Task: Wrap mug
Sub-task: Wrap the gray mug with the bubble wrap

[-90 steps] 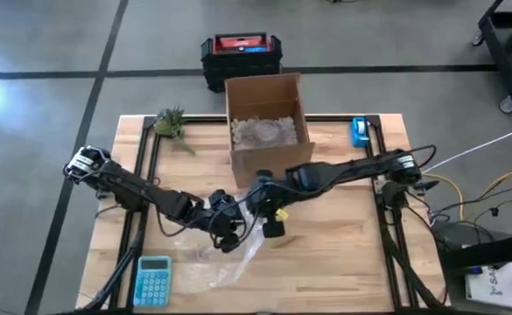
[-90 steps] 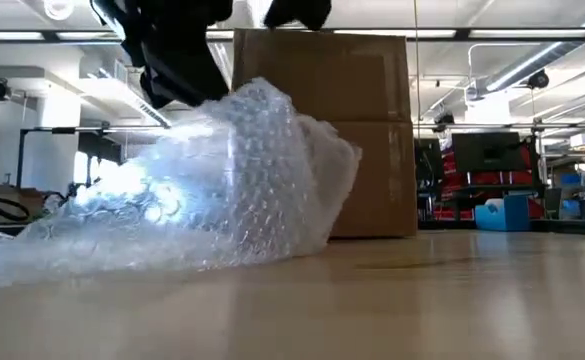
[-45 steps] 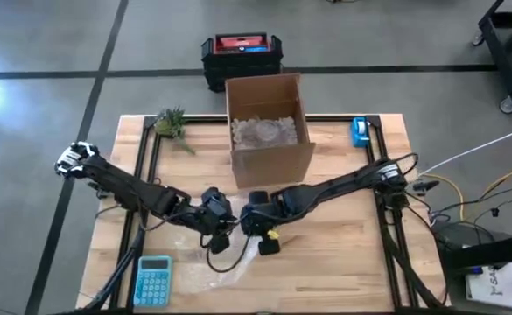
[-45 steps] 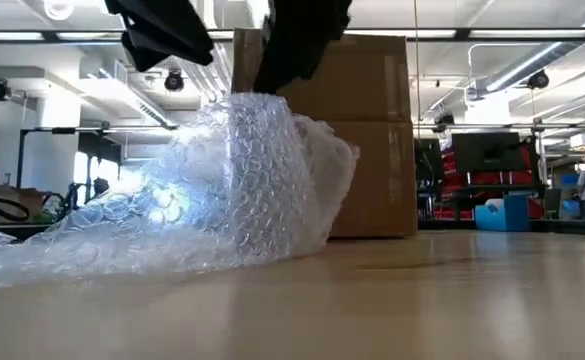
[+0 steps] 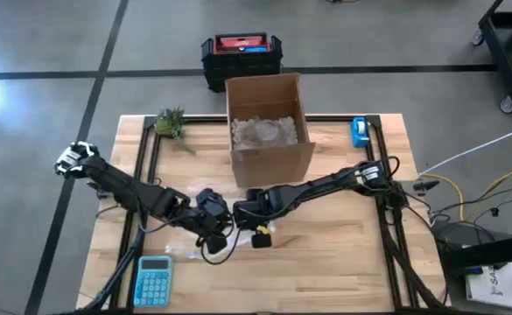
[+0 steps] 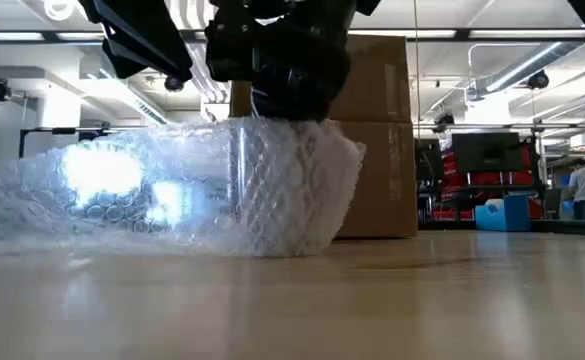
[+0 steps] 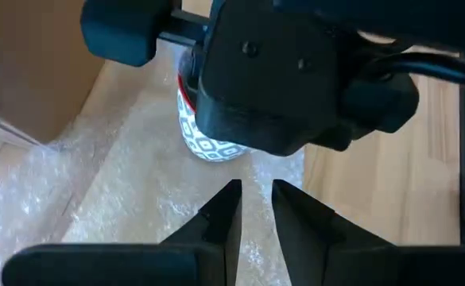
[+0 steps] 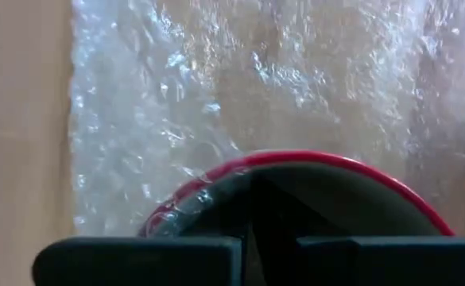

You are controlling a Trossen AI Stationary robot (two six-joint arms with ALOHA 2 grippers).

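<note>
**Wrap pulled lower, mug at its right end**

Left arm: the left gripper (image 5: 208, 241) sits at lower centre of the high view, just left of the right one. It has barely moved over the last second. Its fingers are apart, with nothing between them.

Wrap (image 6: 152, 195): a second ago it stood as a tall mound in the low view. It now lies lower and longer, with its right part standing high and its left end tapering low. From above, less of it spreads to the lower right. Judged: the sheet is being drawn over or along the mug, so the wrapping is under way but not closed.

Mug (image 7: 211, 143): it is at table (image 5: 343, 254) centre, on the wrap, directly under the right gripper (image 6: 290, 85). Its red rim faces into the right wrist camera. The long axis therefore runs along that gripper, probably near upright with the mouth up.

Right gripper: closed, both fingertips inside the mug's mouth.

Box (image 6: 377, 130): behind and to the right, untouched.
</note>
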